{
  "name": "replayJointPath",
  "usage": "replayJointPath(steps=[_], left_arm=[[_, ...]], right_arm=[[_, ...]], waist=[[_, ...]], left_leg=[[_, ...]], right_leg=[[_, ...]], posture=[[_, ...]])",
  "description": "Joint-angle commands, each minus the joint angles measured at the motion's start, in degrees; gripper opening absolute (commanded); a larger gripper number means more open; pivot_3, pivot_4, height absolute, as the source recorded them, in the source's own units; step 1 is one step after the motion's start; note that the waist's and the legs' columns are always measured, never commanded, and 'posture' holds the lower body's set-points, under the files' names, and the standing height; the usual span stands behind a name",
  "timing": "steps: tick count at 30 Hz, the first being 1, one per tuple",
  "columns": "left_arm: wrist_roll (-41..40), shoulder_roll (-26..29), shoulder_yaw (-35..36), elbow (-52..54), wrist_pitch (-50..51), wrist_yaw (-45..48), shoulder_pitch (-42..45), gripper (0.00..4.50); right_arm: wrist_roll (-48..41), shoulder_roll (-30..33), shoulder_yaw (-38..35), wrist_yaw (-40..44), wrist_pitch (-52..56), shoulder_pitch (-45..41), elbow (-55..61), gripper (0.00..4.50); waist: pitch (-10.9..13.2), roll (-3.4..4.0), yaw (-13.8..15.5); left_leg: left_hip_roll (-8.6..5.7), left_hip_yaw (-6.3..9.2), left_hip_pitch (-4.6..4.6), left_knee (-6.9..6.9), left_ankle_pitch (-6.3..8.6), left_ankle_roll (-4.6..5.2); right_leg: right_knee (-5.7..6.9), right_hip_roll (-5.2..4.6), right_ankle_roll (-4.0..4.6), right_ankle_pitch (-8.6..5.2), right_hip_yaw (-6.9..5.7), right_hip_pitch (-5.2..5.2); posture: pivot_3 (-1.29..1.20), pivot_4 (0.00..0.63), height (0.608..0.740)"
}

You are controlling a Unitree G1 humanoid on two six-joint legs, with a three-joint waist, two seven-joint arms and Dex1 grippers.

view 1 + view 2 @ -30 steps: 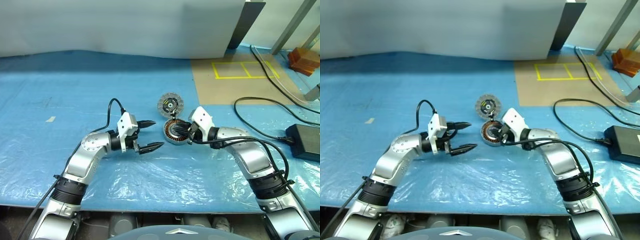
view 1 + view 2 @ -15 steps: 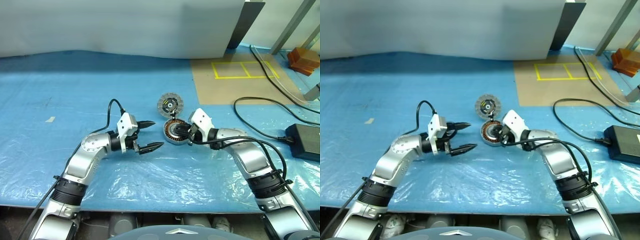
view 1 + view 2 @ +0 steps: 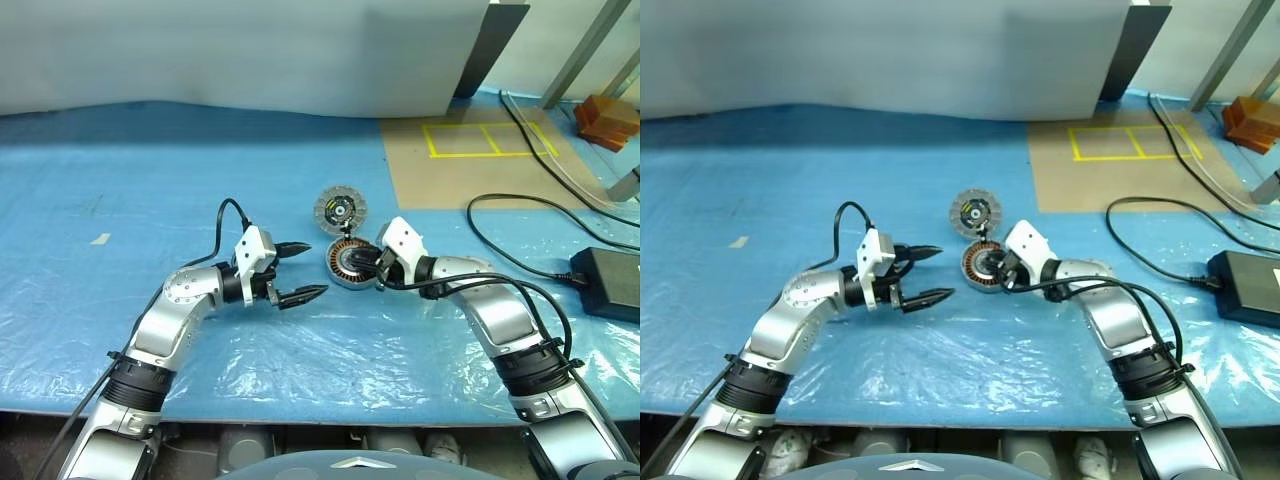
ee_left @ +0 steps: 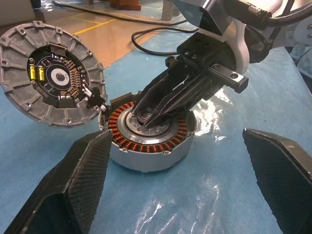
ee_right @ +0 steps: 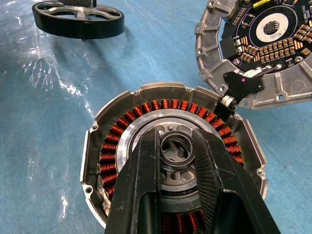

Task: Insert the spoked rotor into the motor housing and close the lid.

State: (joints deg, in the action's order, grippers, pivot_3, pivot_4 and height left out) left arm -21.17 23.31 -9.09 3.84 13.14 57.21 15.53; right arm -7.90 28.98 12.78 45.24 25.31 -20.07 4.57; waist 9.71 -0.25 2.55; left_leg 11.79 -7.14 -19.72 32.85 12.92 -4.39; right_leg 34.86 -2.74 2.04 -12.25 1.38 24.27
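The housing point(image 3: 348, 265) sits upright on the blue-sheeted tabletop point(image 3: 150, 180), its open mouth showing a ring of copper windings around a silver centre. The right end effector point(image 5: 176, 142) reaches into that centre from the right. Its fingers point(image 5: 146, 195) are only narrowly parted and pinch the small hub ring between them, so they cover the middle of the opening.

The disc point(image 3: 341, 209) stands tilted just behind the housing. Its face of small circuit parts is turned toward the robot, and a small black piece joins it to the housing rim. In the right wrist view a black spoked ring point(image 5: 73, 30) is up off the sheet, apart from the housing.

The left end effector point(image 3: 316, 268) hangs level to the left of the housing, near it but not touching. Its fingers are spread wide and hold nothing.

Well to the right are a brown board point(image 3: 470, 170) with yellow tape, a looping black cable point(image 3: 520, 240) and a black power brick point(image 3: 605, 280).
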Motion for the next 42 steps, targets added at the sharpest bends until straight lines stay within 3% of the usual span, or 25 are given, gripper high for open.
replayJointPath(steps=[1, 3, 14, 17, 22, 29, 38, 42], left_arm=[[0.0, 0.2, 0.1, 1.3, -0.5, 0.1, 0.0, 4.5], [0.0, 0.2, 0.1, 1.2, -0.6, 0.1, 0.1, 4.5], [0.0, 0.1, 0.1, 0.7, -0.6, 0.2, 0.1, 4.5], [-0.1, 0.1, 0.1, 0.6, -0.6, 0.3, 0.2, 4.5], [-0.2, 0.4, 0.1, 0.5, -0.8, 0.8, 0.2, 4.5], [-0.4, 0.8, 0.5, 0.5, -0.6, 1.3, 0.0, 4.5], [-0.7, 1.3, 0.9, 0.4, -0.7, 1.6, -0.3, 4.5], [-0.8, 1.4, 1.0, 0.2, -0.9, 1.8, -0.2, 4.5]], right_arm=[[1.3, -0.1, 0.6, -0.6, -0.4, 0.1, 0.1, 1.6], [1.1, -0.4, 0.5, -0.6, -0.1, -0.1, -0.1, 2.23], [-6.2, -0.3, -4.6, 1.7, 4.5, -0.7, 6.3, 2.23], [-7.3, -0.3, -5.5, 1.7, 5.2, -1.0, 7.4, 1.58], [-6.1, -2.1, -3.8, 0.4, 3.9, -1.0, 6.6, 0.04], [-2.5, -4.0, -2.9, -3.0, 2.2, -3.0, 1.0, 0.04], [4.2, 2.2, 1.9, -1.2, 0.7, 0.9, -2.8, 0.04], [1.3, -0.7, -0.2, -2.4, 0.3, 0.3, -1.0, 0.04]], waist=[[0.0, 0.0, 0.0], [0.0, 0.0, 0.0], [0.0, 0.0, 0.0], [0.0, 0.0, 0.0], [0.0, 0.0, 0.0], [0.0, 0.0, 0.0], [0.0, -0.02, 0.0], [0.0, -0.05, 0.0]], left_leg=[[0.0, 0.0, 0.0, 0.0, 0.0, 0.0], [0.0, 0.0, 0.0, 0.0, 0.0, 0.0], [0.0, 0.0, -0.01, -0.01, 0.0, 0.0], [0.0, 0.0, -0.01, -0.01, 0.0, 0.0], [0.01, 0.0, 0.0, -0.01, 0.0, 0.0], [0.0, 0.0, -0.01, 0.0, 0.0, 0.0], [0.0, 0.0, 0.02, -0.02, 0.0, 0.0], [0.0, -0.01, 0.18, -0.01, 0.0, 0.0]], right_leg=[[0.0, 0.0, 0.0, 0.0, 0.0, 0.0], [0.0, 0.0, 0.0, 0.0, 0.0, 0.0], [-0.01, 0.0, 0.0, 0.0, 0.0, 0.0], [-0.01, 0.0, 0.0, 0.0, 0.0, 0.0], [0.0, 0.0, 0.0, 0.0, 0.0, 0.0], [0.0, -0.01, 0.0, 0.0, 0.0, 0.0], [-0.02, 0.0, 0.0, 0.0, -0.01, -0.03], [-0.01, -0.01, 0.0, 0.0, 0.01, -0.16]], posture=[[0.0, 0.15, 0.74], [0.0, 0.15, 0.74], [0.0, 0.15, 0.74], [0.0, 0.15, 0.74], [0.0, 0.15, 0.74], [0.0, 0.15, 0.74], [0.0, 0.15, 0.74], [0.0, 0.15, 0.74]])
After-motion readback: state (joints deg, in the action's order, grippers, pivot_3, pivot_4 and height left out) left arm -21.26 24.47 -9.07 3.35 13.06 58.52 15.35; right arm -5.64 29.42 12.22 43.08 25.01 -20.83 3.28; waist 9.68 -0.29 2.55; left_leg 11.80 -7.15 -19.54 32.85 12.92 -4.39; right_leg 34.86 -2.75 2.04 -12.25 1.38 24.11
